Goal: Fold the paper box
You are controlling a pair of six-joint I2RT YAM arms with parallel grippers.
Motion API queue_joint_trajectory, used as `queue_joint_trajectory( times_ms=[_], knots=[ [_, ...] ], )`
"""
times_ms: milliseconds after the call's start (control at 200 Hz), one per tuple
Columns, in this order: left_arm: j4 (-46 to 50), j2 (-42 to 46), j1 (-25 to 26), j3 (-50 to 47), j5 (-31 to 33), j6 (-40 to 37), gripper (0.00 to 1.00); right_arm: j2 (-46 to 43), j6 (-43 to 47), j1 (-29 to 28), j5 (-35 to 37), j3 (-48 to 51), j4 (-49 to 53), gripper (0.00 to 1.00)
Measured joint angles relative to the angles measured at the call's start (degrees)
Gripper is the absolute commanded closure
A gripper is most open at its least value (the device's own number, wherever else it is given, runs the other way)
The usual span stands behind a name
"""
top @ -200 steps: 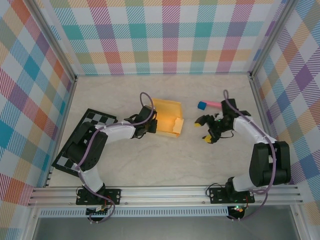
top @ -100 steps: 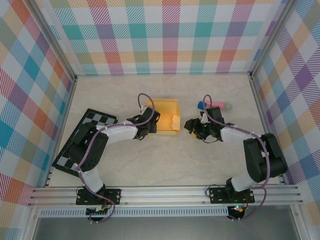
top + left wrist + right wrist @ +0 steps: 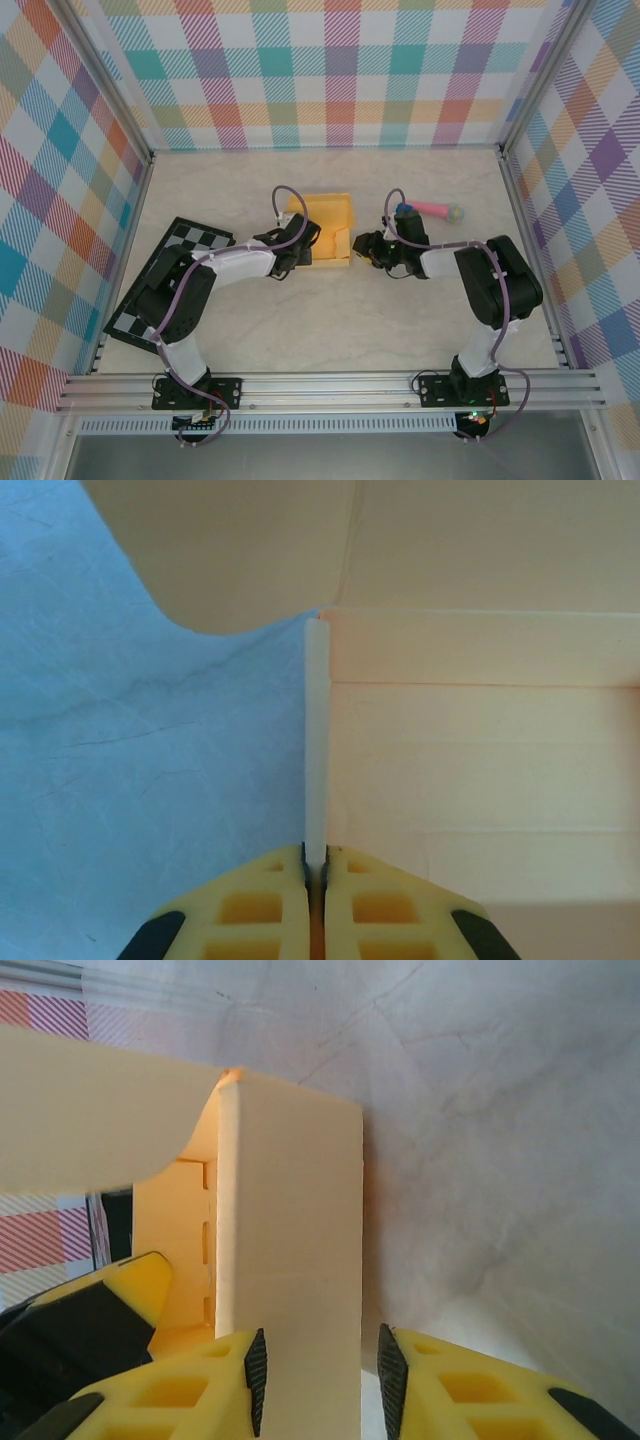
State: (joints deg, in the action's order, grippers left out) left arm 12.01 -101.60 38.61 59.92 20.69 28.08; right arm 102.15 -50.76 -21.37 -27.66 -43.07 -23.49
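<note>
Two grippers meet at the yellow-orange paper box [image 3: 330, 215], which lies on the marbled table [image 3: 300, 310] a little above the centre of the top view. The left gripper [image 3: 306, 246] is at the lower left side of the box. The right gripper [image 3: 362, 246] is at its lower right corner, beside a raised flap.

In the left wrist view, the left gripper [image 3: 315, 865] is pressed closed on a thin upright wall of the paper box [image 3: 480, 760]. The wall edge runs up from the fingertips through the middle of the frame, with the box floor on the right and bare table on the left.

In the right wrist view, the right gripper [image 3: 320, 1365] has its fingers apart, and an upright panel of the paper box [image 3: 290, 1210] stands between them. The pad at frame left seems to touch the card; the other pad is just beside it.

A pink stick [image 3: 432, 209] with a blue end lies to the right of the box, and a checkered board [image 3: 165, 275] lies at the left.
</note>
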Motion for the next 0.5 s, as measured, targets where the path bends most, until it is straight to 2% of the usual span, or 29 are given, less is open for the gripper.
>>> queue_joint_trajectory(
  times_ms=[500],
  knots=[
    [3.1, 0.0, 0.0, 1.0, 1.3, 1.5, 0.97, 0.0, 1.7, -1.6, 1.0, -3.3, 4.6, 0.64]
  ],
)
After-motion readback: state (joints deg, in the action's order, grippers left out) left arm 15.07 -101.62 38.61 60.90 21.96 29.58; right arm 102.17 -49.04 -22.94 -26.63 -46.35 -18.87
